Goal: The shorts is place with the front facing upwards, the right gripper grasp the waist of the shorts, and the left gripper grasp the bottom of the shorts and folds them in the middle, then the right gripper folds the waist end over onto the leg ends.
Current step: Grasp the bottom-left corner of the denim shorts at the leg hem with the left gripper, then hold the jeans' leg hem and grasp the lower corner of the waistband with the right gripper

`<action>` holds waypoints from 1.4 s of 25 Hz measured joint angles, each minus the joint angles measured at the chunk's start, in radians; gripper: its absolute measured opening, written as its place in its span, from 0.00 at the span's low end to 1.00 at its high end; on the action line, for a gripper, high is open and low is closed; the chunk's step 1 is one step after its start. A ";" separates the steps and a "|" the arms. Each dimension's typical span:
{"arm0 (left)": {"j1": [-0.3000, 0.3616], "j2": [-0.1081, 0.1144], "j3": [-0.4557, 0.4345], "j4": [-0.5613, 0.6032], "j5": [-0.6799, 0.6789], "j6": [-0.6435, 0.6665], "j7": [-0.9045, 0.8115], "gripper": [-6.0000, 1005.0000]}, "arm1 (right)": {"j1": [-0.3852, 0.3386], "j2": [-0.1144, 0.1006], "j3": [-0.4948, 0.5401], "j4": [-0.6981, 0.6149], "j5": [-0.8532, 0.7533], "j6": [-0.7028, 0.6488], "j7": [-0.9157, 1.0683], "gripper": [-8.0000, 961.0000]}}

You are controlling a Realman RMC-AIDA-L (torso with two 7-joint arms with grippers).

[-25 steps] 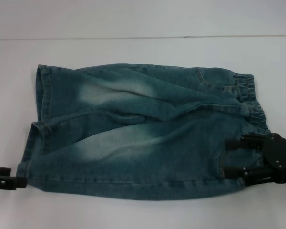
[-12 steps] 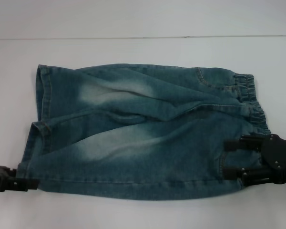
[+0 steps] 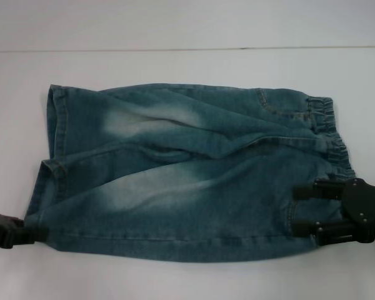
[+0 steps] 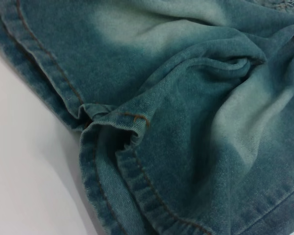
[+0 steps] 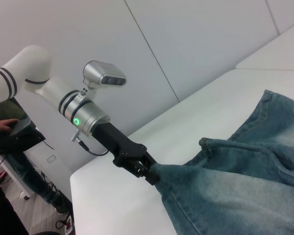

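The shorts (image 3: 187, 175) lie flat on the white table, front up; the elastic waist (image 3: 330, 128) is at the right and the leg ends (image 3: 54, 128) are at the left. My right gripper (image 3: 305, 209) rests over the near corner of the waist with its fingers spread apart, open. At the near left corner, my left gripper (image 3: 30, 232) is closing on the bottom hem of the near leg. In the right wrist view the denim (image 5: 235, 196) draws to a point in the left gripper (image 5: 151, 171). The left wrist view shows both leg hems (image 4: 132, 171) close up.
The white table (image 3: 187, 69) stretches beyond the shorts, with its far edge near the top of the head view. In the right wrist view a person (image 5: 10, 147) stands beyond the table's end, behind the left arm (image 5: 78, 115).
My left gripper has slid right onto the near leg's hem corner and is closing on it. My right gripper has not moved.
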 joint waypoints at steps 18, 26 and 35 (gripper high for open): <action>-0.035 0.012 -0.073 -0.003 -0.090 0.064 -0.031 0.04 | 0.060 -0.122 0.094 -0.003 -0.010 0.103 0.260 0.99; -0.049 0.008 -0.107 -0.004 -0.184 0.067 -0.059 0.04 | 0.161 -0.168 0.047 -0.186 -0.340 -0.012 0.322 0.98; -0.054 -0.002 -0.106 -0.004 -0.213 0.061 -0.061 0.04 | 0.241 -0.138 -0.126 -0.176 -0.626 0.062 0.324 0.98</action>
